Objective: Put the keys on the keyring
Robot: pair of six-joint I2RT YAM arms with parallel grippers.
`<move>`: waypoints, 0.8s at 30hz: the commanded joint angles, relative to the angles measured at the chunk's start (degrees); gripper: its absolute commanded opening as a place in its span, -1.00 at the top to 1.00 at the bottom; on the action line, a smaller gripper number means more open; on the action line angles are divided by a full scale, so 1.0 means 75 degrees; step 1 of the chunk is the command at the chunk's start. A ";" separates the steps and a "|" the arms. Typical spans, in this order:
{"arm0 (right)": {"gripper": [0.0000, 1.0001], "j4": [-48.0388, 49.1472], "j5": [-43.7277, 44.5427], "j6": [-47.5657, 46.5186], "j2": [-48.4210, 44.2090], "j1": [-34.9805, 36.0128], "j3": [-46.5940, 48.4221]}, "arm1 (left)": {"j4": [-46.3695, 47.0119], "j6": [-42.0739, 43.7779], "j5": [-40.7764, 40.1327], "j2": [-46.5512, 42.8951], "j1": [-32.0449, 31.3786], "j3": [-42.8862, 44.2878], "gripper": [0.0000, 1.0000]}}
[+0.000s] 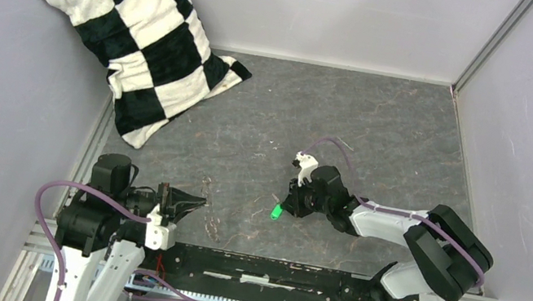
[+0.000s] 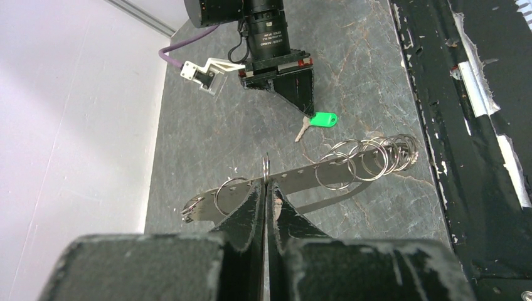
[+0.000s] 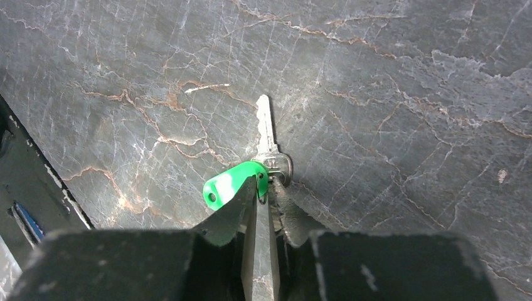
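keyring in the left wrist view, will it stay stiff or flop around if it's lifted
The keyring strip looks like flat metal, so probably stiff. Its loose split rings hang through holes and would likely swing and rattle. The left gripper pinches only thin metal, so it may pivot or slip.

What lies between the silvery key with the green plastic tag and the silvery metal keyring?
Only bare grey marbled tabletop, as the left wrist view shows; the green-tagged key and the keyring do not touch.

Open desk [image 1: 384, 122] separates left end effector [image 1: 197, 204] from right end effector [image 1: 282, 205]. A pillow [image 1: 137, 20] fills the far-left corner
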 commanded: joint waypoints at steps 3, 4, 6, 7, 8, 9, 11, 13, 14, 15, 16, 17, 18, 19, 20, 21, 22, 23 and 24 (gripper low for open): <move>0.99 0.0222 -0.0127 -0.0357 -0.0249 0.0009 0.0156 | 0.0282 -0.0453 0.0084 -0.0064 0.0024 0.0226 0.96; 0.99 0.0259 -0.0183 -0.0506 -0.0367 0.0005 0.0168 | 0.0275 -0.0464 0.0108 -0.0052 0.0024 0.0242 0.96; 0.99 0.0459 -0.0408 -0.1036 -0.0841 0.0021 0.0153 | 0.0287 -0.0530 0.0195 -0.0002 0.0019 0.0286 0.96; 0.99 0.0550 -0.0466 -0.1432 -0.1131 0.0032 0.0126 | 0.0287 -0.0601 0.0271 0.0059 0.0024 0.0310 0.96; 0.99 0.0583 -0.0520 -0.1817 -0.1488 0.0046 0.0112 | 0.0286 -0.0699 0.0360 0.0130 0.0023 0.0335 0.96; 0.99 0.0546 -0.0604 -0.2322 -0.1868 0.0053 0.0138 | 0.0295 -0.0814 0.0474 0.0224 0.0024 0.0367 0.95; 0.98 0.0284 -0.0900 -0.3372 -0.2424 0.0080 0.0293 | 0.0281 -0.1095 0.0760 0.0452 0.0024 0.0430 0.96; 0.99 -0.0280 -0.1199 -0.4279 -0.2782 0.0105 0.0636 | 0.0267 -0.1379 0.1007 0.0753 0.0024 0.0459 0.96; 0.99 -0.0622 -0.1379 -0.4728 -0.2925 0.0138 0.0853 | 0.0256 -0.1474 0.1108 0.0899 0.0023 0.0470 0.96; 0.99 -0.0920 -0.1513 -0.5110 -0.3032 0.0186 0.1048 | 0.0253 -0.1555 0.1188 0.1030 0.0017 0.0463 0.95; 0.99 -0.1185 -0.1680 -0.5572 -0.3175 0.0285 0.1183 | 0.0253 -0.1621 0.1270 0.1145 0.0016 0.0461 0.96; 0.99 -0.1348 -0.1786 -0.6084 -0.3322 0.0460 0.1300 | 0.0260 -0.1689 0.1370 0.1256 0.0023 0.0452 0.96; 0.99 -0.1513 -0.1807 -0.6454 -0.3491 0.0642 0.1366 | 0.0276 -0.1731 0.1471 0.1382 0.0014 0.0449 0.95; 0.99 -0.1649 -0.1795 -0.6969 -0.3597 0.0896 0.1465 | 0.0285 -0.1754 0.1582 0.1431 0.0019 0.0458 0.96; 0.99 -0.1843 -0.1624 -0.7343 -0.3673 0.1160 0.1584 | 0.0292 -0.1769 0.1674 0.1543 0.0013 0.0475 0.96; 0.99 -0.2102 -0.1398 -0.7739 -0.3689 0.1484 0.1770 | 0.0287 -0.1781 0.1745 0.1626 0.0013 0.0499 0.96; 0.99 -0.2391 -0.1211 -0.8014 -0.3653 0.1715 0.2000 | 0.0288 -0.1819 0.1810 0.1707 0.0013 0.0531 0.96; 0.99 -0.2659 -0.0986 -0.8221 -0.3580 0.1951 0.2205 | 0.0288 -0.1869 0.1863 0.1776 0.0013 0.0566 0.96; 0.99 -0.2862 -0.0918 -0.8361 -0.3514 0.2096 0.2456 | 0.0286 -0.1916 0.1907 0.1831 0.0013 0.0585 0.95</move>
